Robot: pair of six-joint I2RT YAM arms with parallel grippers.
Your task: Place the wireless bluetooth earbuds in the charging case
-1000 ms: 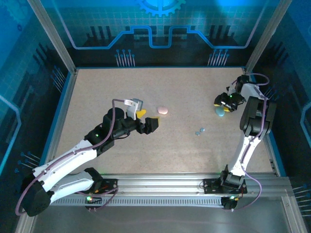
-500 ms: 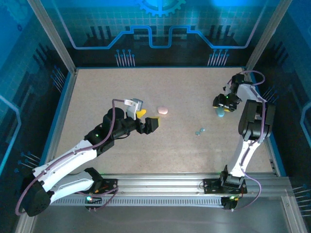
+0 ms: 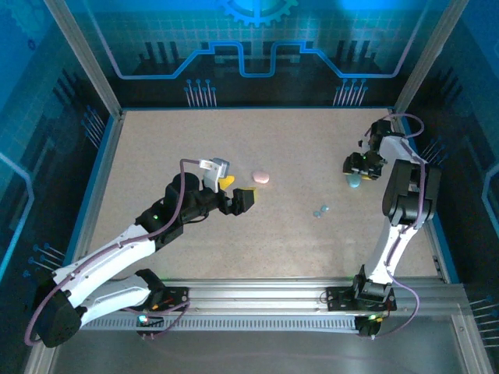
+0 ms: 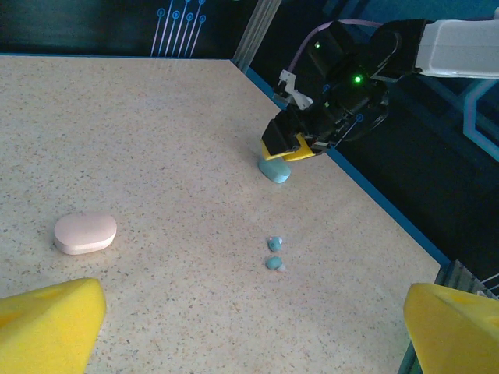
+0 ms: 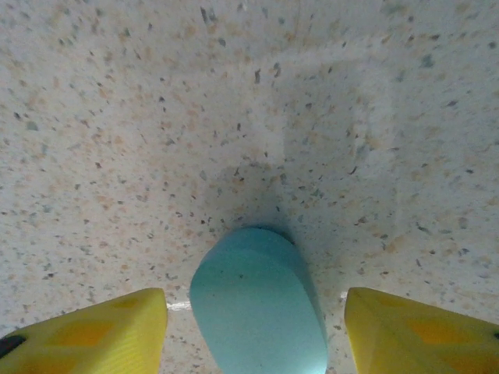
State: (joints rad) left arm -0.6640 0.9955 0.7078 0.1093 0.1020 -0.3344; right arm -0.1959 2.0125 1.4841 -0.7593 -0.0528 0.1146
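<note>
Right gripper [image 4: 290, 146] straddled the teal case [image 5: 257, 312], jaws apart, not touching it; left gripper [image 3: 240, 195] gaped empty. Closing off-centre could have squirted it away.

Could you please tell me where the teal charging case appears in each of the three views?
Top external: teal case far right, just below the right hand.
Left wrist: upper centre, under that hand.
Right wrist: bottom centre, between the yellow fingers.
Shared landmark: the right hand's yellow fingers.
</note>
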